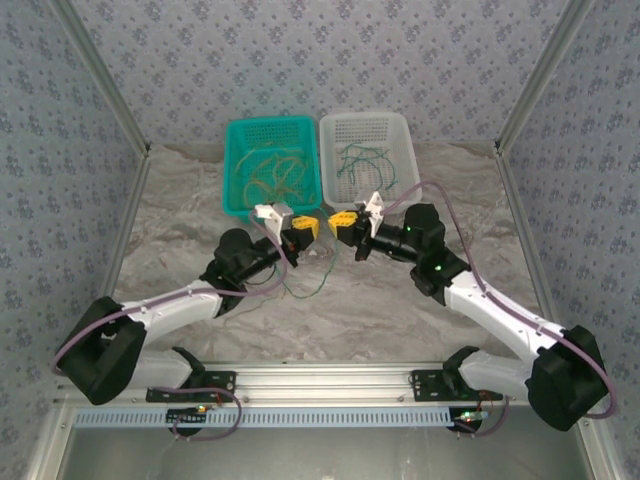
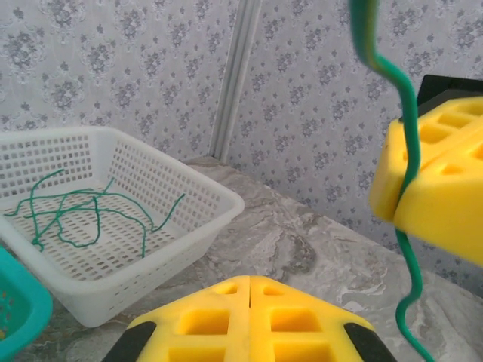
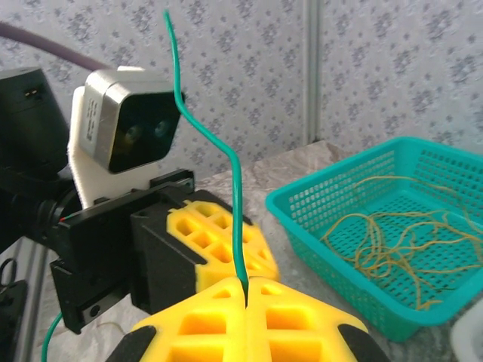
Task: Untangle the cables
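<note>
I'm looking down on the marbled table [image 1: 380, 300], with both arms reaching in towards the middle, the left arm [image 1: 170, 310] and the right arm [image 1: 500, 310] nearly nose to nose. Behind them, two baskets sit side by side at the far edge: the teal basket [image 1: 268, 123] on the left and the white basket [image 1: 362, 117] on the right.

The left gripper [image 1: 314, 230] and right gripper [image 1: 335, 222] are raised just in front of the baskets, tips close together. On the right wrist camera, the right jaws are squeezed tight on a dark green cable [image 3: 235, 196], which rises wavy from the pads. From above, the green line trails down onto the table in front of the grippers. On the left wrist camera, the left jaws are pressed flat together; I can't tell whether they pinch anything.

Loose green cables [image 2: 75, 219] lie in the white basket, and yellowish-tan cables [image 3: 392, 241] lie curled in the teal one.
</note>
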You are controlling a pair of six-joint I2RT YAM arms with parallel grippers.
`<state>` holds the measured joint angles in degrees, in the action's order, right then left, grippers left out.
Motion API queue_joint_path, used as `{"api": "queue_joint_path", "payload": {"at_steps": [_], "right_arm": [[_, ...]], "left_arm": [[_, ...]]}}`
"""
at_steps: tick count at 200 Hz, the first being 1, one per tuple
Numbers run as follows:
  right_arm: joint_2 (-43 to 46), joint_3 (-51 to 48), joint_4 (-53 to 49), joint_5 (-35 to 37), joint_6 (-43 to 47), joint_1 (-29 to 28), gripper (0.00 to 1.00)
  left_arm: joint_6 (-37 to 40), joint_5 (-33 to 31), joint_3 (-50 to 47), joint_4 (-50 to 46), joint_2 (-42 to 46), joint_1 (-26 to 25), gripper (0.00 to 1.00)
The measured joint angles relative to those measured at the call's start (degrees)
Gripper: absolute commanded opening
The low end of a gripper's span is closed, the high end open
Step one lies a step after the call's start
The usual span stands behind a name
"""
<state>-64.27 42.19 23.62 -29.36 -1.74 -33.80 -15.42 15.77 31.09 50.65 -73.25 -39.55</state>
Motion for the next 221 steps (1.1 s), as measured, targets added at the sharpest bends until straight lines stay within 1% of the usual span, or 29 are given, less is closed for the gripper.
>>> {"api": "queue_joint_path", "payload": {"at_steps": [17,47,87,124,152,185,221], "right_arm": [[1.6,0.0,-0.3,2.9,0.0,0.0,0.00],[5.4,-1.4,-0.4,7.7,-0.5,1.3,0.00],[11.3,-5.6,-1.6,15.0,-2.1,4.2,0.00],[15.3,-6.6,-5.0,22.1,-3.9,6.9,0.00],[19.4,-6.8,-8.0,27.4,-5.9,10.9,0.00],[23.4,-7.0,-10.6,31.5,-8.7,15.0,0.00],[25.6,-6.9,-15.2,38.4,-9.6,16.5,0.00]], "left_arm": [[0.6,-2.3,0.0,-1.8,2.2,0.0,0.00],[1.3,-9.9,-0.7,-5.6,8.2,0.5,0.00],[1.6,-23.6,-3.8,-13.7,17.2,3.8,0.00],[1.9,-34.3,-6.0,-20.8,25.0,6.2,0.00],[0.9,-43.6,-7.5,-25.4,31.3,8.5,0.00],[-2.3,-47.6,-9.2,-29.7,36.3,13.1,0.00],[-4.9,-52.3,-10.1,-34.1,38.1,14.3,0.00]]}}
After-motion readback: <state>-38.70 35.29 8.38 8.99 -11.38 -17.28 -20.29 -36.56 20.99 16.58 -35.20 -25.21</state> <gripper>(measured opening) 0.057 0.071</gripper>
